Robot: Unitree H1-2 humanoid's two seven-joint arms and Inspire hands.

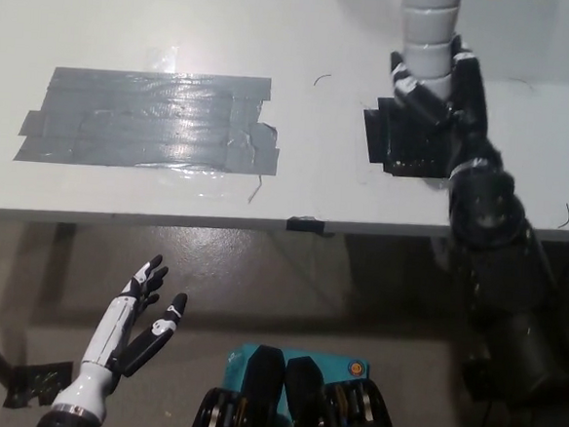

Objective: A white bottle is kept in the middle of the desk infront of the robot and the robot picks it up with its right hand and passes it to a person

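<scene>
White desk (316,40), grey tape patch (149,119) at left, black pad (407,144) at right. We hold bottle (429,28) in right hand (445,88), fingers wrapped round it, seemingly lifted clear of pad at far right; top cropped. Left hand (140,321) rests low, near left, fingers spread. Pickup done; handover left, no person in view.

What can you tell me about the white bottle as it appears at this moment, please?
The white bottle looks like ribbed, matte plastic. Only its lower body shows; the top is cut off by the picture's upper edge. It stands roughly upright, clasped by the black right hand, whose fingers wrap its base, above the black tape patch on the desk. Nothing else touches it.
</scene>
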